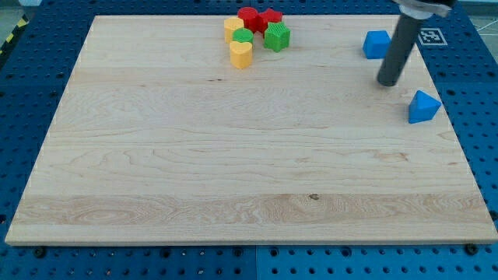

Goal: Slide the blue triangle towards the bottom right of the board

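Note:
The blue triangle (423, 107) lies near the right edge of the wooden board (194, 155), in its upper half. My tip (387, 82) rests on the board up and to the left of the triangle, a short gap away and not touching it. A second blue block (377, 44), roughly cube-like, sits just above and left of my tip. The dark rod rises from the tip to the view's top right.
A cluster sits at the board's top centre: two red blocks (249, 17) (270, 19), a yellow block (233, 28), a yellow heart-like block (241, 54), a green block (243, 36) and a green star-like block (276, 36). Blue pegboard (23, 78) surrounds the board.

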